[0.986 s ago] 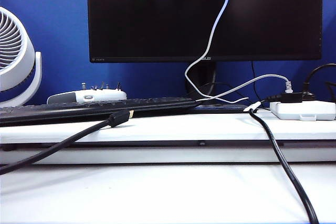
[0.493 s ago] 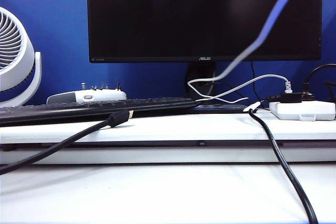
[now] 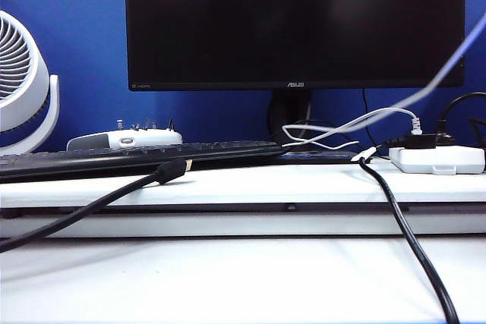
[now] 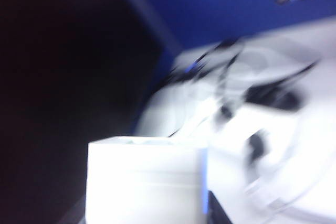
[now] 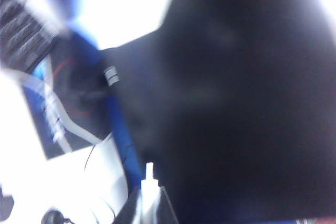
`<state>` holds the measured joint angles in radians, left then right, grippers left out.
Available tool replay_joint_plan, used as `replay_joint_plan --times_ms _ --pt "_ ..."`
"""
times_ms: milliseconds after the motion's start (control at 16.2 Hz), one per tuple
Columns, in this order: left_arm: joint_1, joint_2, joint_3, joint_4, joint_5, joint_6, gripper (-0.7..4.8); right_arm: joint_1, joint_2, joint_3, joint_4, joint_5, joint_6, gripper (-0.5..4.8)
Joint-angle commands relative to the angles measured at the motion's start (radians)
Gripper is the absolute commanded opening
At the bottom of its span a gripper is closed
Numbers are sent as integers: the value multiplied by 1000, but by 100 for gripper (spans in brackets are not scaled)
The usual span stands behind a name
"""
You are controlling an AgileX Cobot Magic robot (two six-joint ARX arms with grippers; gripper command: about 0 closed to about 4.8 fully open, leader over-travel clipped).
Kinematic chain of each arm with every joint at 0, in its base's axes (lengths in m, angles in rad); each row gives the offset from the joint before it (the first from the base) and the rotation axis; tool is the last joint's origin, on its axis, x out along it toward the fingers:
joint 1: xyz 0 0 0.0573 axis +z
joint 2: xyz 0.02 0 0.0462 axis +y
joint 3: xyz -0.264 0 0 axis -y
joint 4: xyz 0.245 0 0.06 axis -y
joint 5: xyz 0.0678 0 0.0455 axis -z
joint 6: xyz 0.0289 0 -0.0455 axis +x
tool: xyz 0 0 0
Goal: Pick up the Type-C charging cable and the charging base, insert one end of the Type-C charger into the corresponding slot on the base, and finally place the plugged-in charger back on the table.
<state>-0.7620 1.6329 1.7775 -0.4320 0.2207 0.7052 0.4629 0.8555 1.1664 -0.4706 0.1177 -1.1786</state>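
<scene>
Aloft, charging base (image 4: 147,179) gripped by left hand (image 4: 157,219); Type-C charging cable (image 3: 456,58) plug (image 5: 149,174) pinched in closed right hand (image 5: 147,208), raised off counter (image 3: 228,278), presumably for insertion.

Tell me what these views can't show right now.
- Exterior: both grippers out of frame; Type-C charging cable smeared by motion.
- Left wrist: charging base blurred, its port indiscernible, left gripper's fingers cut off.
- Right wrist: right gripper blurred, plug tip detail unreadable.
</scene>
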Motion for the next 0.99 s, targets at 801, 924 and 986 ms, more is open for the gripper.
replay_joint_plan --times_ms 801,924,986 --pt "-78 -8 4 -55 -260 233 119 237 170 10 156 301 -272 0" --pt "-78 -9 4 -69 -235 264 119 237 177 10 154 300 -302 0" --pt "-76 -9 4 -75 -201 264 119 237 177 10 154 299 -304 0"
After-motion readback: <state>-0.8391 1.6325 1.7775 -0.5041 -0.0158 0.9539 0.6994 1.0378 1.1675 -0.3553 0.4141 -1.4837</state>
